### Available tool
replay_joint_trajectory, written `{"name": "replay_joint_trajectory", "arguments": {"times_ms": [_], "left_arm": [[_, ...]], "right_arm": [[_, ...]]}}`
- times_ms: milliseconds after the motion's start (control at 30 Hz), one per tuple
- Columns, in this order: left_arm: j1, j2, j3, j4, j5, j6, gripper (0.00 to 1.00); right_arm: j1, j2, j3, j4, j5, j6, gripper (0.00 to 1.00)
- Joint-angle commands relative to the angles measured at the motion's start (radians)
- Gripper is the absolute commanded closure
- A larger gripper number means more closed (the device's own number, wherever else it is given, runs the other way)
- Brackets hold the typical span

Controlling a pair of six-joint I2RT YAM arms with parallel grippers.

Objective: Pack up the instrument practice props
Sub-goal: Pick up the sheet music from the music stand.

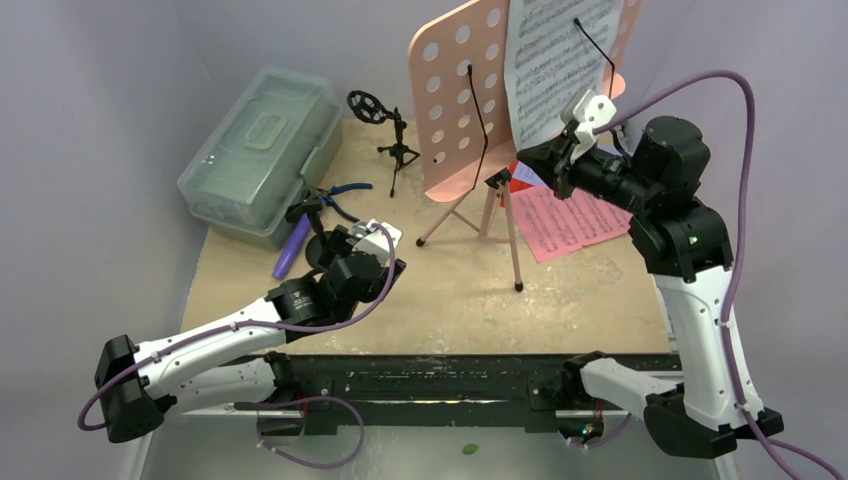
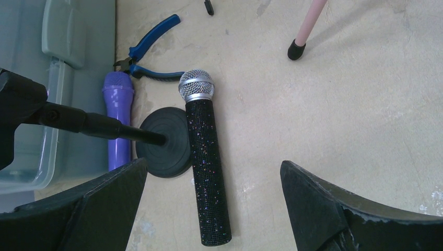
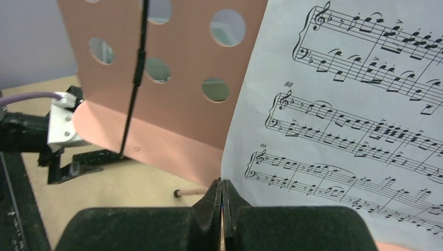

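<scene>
The right gripper [image 3: 222,191] was found pinched shut on the lower corner of the white sheet-music page [image 3: 355,104] standing on the pink music rack [image 3: 177,57], while the left gripper [image 2: 212,170], fingers spread wide and empty, hung above the black-silver microphone [image 2: 206,151] lying on the table [image 2: 339,104] near the purple microphone [image 2: 118,120].

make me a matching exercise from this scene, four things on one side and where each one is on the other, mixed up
1 white sheet-music page
2 black-silver microphone
3 blue-handled pliers
4 red sheet-music page

a flat on the table by the legs of the pink music rack
b beside the round black base
c pinched in the shut right end effector
d next to the head of the purple microphone

Pairs: 1-c, 2-b, 3-d, 4-a
</scene>
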Motion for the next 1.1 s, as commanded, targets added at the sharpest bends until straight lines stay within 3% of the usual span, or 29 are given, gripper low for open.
{"name": "replay_joint_trajectory", "arguments": {"times_ms": [0,267,533,600,667,900,1067], "left_arm": [[0.005,-0.013,0.003,0.015,0.006,0.004,0.01],[0.005,-0.018,0.004,0.014,0.008,0.002,0.01],[0.006,-0.017,0.004,0.013,0.011,0.001,0.02],[0.006,-0.017,0.006,0.014,0.011,0.001,0.02],[0.006,-0.017,0.005,0.012,0.009,0.001,0.02],[0.006,-0.018,0.004,0.012,0.011,0.001,0.02],[0.006,-0.026,0.004,0.012,0.013,0.001,0.02]], "right_arm": [[0.004,-0.029,-0.022,-0.045,-0.157,-0.043,1.00],[0.003,-0.075,-0.072,-0.124,-0.268,-0.144,1.00],[-0.011,-0.107,-0.149,-0.094,-0.162,-0.154,0.99],[-0.011,-0.110,-0.156,-0.086,-0.147,-0.151,0.76],[-0.013,-0.111,-0.160,-0.083,-0.148,-0.151,0.67],[-0.031,-0.133,-0.180,-0.083,-0.161,-0.150,0.49],[-0.118,-0.201,-0.246,-0.096,-0.265,-0.169,0.32]]}}
